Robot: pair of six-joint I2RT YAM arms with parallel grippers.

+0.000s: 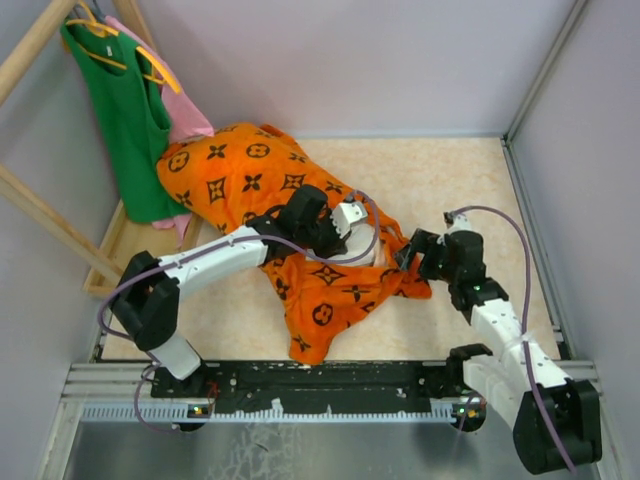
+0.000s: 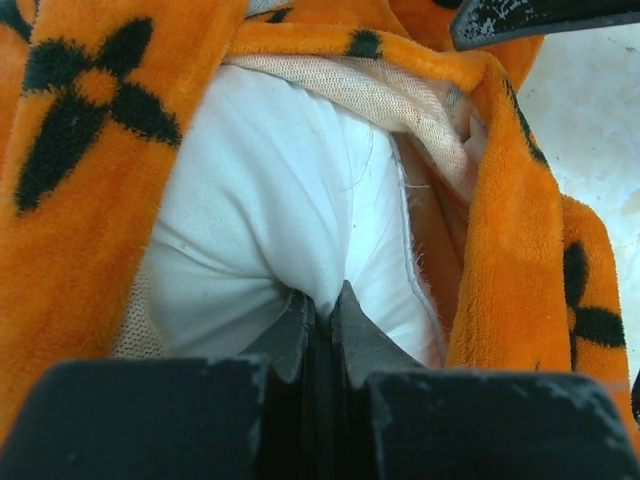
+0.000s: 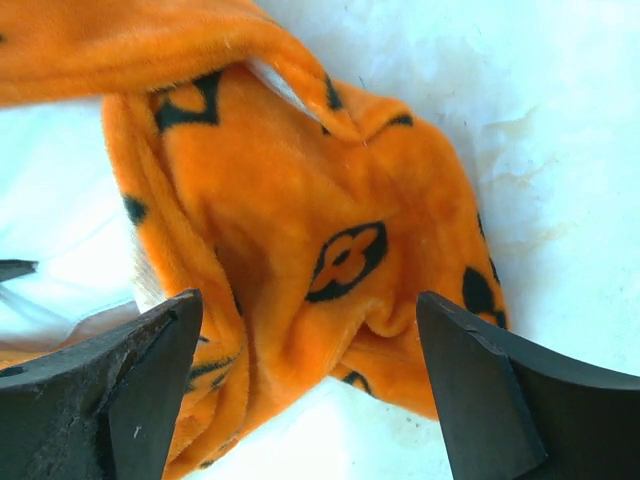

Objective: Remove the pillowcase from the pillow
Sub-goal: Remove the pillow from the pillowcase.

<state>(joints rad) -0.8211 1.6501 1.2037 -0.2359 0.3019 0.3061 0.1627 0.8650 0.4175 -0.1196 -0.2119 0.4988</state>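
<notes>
The orange pillowcase [image 1: 250,175] with black motifs lies across the middle of the table, bunched toward the front. The white pillow [image 2: 270,200] shows through the case's open mouth in the left wrist view; in the top view only a small white patch of the pillow [image 1: 350,215] shows. My left gripper [image 2: 322,300] is shut on a pinch of the white pillow fabric inside the opening, and it also shows in the top view [image 1: 340,228]. My right gripper [image 3: 310,330] is open, its fingers either side of a fold of the pillowcase [image 3: 330,240]; in the top view it [image 1: 412,255] sits at the case's right edge.
A green tank top [image 1: 125,120] and a pink garment [image 1: 185,115] hang on a wooden rack [image 1: 40,220] at the back left. Grey walls close the table on three sides. A black rail [image 1: 320,378] runs along the front edge.
</notes>
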